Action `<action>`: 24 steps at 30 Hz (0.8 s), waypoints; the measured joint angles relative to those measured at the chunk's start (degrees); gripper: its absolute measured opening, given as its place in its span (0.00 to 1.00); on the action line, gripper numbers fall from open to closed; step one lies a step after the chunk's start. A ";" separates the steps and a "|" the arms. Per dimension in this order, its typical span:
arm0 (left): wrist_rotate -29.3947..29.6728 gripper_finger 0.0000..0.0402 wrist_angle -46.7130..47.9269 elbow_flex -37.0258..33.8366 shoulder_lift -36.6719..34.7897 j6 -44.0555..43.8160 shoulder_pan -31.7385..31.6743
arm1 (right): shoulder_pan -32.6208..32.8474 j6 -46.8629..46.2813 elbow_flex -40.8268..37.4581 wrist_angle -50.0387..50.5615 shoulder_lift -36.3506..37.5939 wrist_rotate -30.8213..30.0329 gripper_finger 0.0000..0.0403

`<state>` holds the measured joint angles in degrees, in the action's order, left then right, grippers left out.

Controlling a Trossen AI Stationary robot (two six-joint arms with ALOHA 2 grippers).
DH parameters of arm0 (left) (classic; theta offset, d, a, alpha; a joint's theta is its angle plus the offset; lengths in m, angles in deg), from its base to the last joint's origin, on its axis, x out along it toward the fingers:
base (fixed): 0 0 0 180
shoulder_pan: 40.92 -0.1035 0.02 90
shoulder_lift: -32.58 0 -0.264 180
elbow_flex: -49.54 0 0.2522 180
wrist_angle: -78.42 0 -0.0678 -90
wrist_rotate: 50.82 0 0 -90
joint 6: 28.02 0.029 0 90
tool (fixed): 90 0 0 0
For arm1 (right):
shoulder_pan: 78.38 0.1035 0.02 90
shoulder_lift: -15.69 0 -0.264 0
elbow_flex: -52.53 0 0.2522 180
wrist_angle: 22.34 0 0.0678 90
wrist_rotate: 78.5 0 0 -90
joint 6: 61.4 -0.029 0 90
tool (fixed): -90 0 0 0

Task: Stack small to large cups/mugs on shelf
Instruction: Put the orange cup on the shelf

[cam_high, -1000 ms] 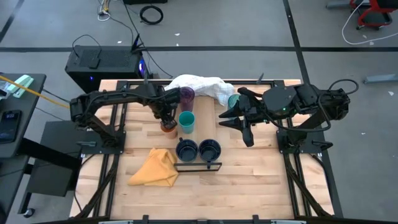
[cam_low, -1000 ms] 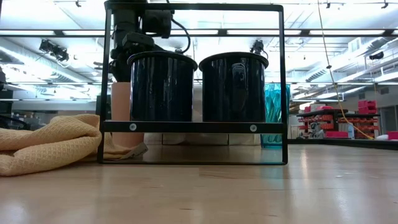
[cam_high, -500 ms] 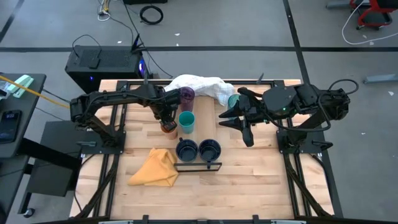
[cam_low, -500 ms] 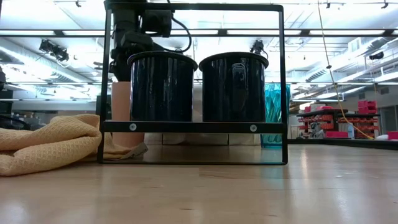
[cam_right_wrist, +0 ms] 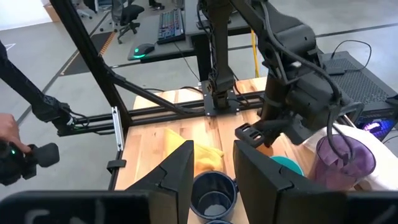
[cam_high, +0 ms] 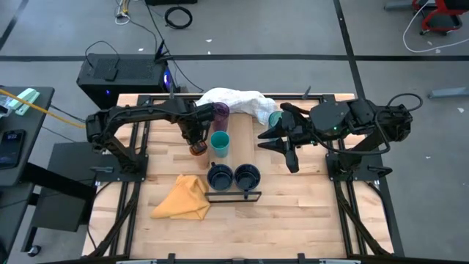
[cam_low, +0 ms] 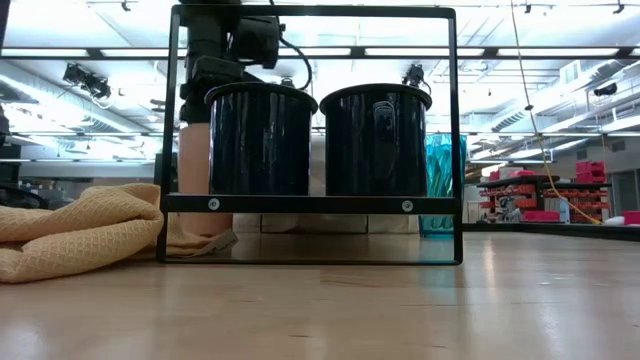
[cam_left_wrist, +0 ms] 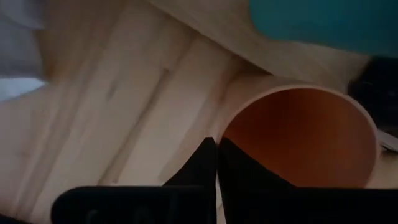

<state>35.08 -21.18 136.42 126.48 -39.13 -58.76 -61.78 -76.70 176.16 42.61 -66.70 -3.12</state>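
One yellow waffle-weave cloth [cam_high: 183, 198] lies leftmost. The left gripper [cam_high: 196, 141] pinches the rim of one short orange cup [cam_high: 198, 149]. Then one teal cup [cam_high: 220, 143], one purple tumbler [cam_high: 220, 113], two navy mugs [cam_high: 220, 176] [cam_high: 247, 176]. The right gripper [cam_high: 276, 139] hovers open beside one teal tumbler [cam_high: 275, 119].

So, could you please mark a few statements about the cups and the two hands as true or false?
1. The left hand is shut on the rim of the orange cup. True.
2. The right hand holds the purple tumbler. False: it is open and holds nothing.
3. Two navy mugs stand side by side at the shelf's dark-rimmed end. True.
4. The yellow cloth lies inside a mug. False: it lies on the table beside the mugs.
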 joint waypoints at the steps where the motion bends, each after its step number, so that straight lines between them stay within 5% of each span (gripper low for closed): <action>1: -0.62 0.02 -0.02 -0.07 0.46 0.35 0.16 | 0.00 -0.07 0.00 -0.13 0.00 -0.01 0.29; 11: 0.97 0.02 0.04 -0.50 0.27 1.88 -0.58 | 0.00 -0.14 0.00 -0.10 0.00 -0.03 0.29; 24: 3.11 0.01 3.71 -0.46 -9.74 1.46 -3.90 | 0.00 0.35 0.00 -0.03 0.01 -0.36 0.29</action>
<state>38.18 -17.47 135.97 116.74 -37.67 -62.66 -61.78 -76.35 176.16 42.59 -66.69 -3.48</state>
